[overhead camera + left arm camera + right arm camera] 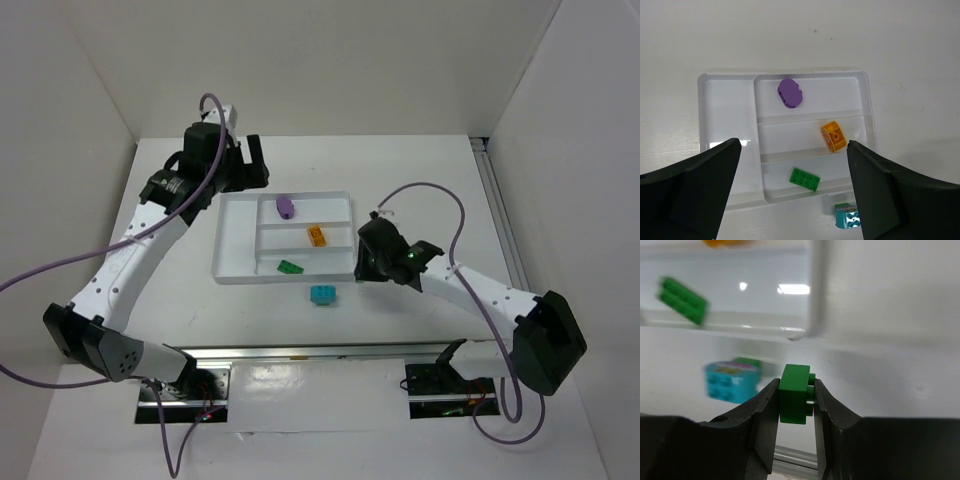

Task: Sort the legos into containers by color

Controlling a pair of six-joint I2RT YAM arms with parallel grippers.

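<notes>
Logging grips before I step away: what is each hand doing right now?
Left hand: open, holding nothing.
Right hand: closed on a small green lego.

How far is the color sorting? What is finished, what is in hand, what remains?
Done: a purple piece, an orange brick and a green brick each lie in their own compartment of the tray. In hand: the right gripper is shut on a second green brick, outside the tray. Remaining: that brick goes in, and the cyan brick lies on the table. The left gripper is open.
</notes>
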